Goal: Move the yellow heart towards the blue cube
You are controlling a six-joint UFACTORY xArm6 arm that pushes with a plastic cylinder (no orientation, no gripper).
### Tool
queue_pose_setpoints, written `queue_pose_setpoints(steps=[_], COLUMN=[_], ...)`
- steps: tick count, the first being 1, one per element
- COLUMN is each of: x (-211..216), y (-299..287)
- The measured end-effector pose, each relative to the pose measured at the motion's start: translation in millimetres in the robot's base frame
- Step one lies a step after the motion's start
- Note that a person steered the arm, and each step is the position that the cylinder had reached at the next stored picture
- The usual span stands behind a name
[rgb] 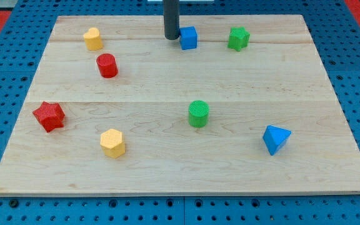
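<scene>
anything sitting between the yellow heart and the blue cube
Nothing visible between the yellow heart and the blue cube except my tip, which stands just left of the cube, on that line.
</scene>
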State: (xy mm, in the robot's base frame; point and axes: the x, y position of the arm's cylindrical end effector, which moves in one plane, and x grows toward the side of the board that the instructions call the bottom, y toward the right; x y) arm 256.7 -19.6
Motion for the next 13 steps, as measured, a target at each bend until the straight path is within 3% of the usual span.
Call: queue_pose_setpoints(steps=[2,3,5,6,8,10,13], x=[-22,-45,-49,-49,-24,19,6], y=[-48,-105,-244,-284,-285,-246,-133])
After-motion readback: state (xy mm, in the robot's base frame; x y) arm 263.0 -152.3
